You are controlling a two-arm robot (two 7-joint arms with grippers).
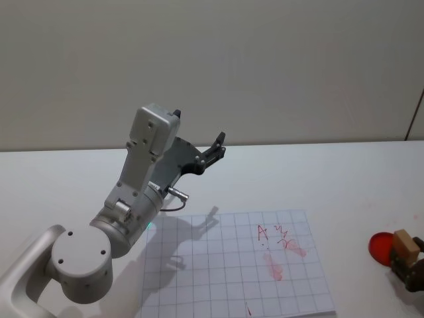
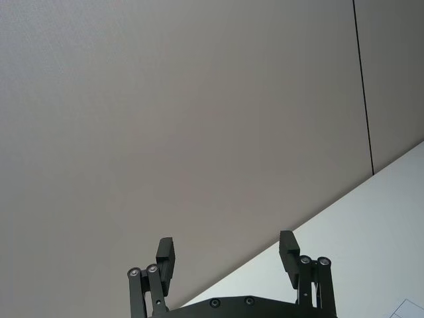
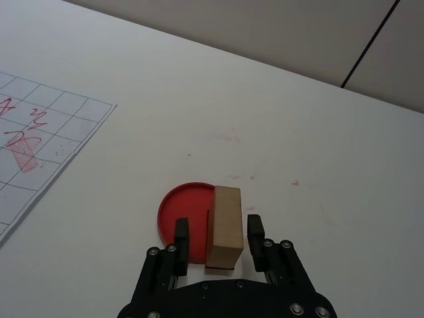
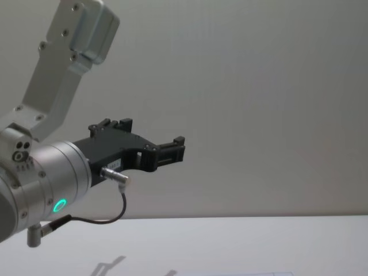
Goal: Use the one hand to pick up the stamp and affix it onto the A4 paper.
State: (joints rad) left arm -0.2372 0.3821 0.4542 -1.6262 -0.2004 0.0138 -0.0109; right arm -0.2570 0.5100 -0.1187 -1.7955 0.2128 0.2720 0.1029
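The stamp (image 3: 225,225), a pale tan wooden block, stands upright at the edge of a round red ink pad (image 3: 182,212). My right gripper (image 3: 217,228) straddles the stamp. Its black fingers (image 3: 180,235) stand open, with a narrow gap on each side of the block. In the head view the stamp (image 1: 405,245) and right gripper (image 1: 407,260) sit at the far right of the table. To their left lies the A4 paper (image 1: 225,265), a gridded white sheet with red marks. My left gripper (image 1: 220,146) is held high above the table, open and holding nothing.
The left arm's grey body (image 1: 126,212) rises over the paper's left side and casts a shadow on it. The white table (image 1: 331,179) runs back to a plain beige wall. Faint red smudges (image 3: 232,138) mark the table beyond the ink pad.
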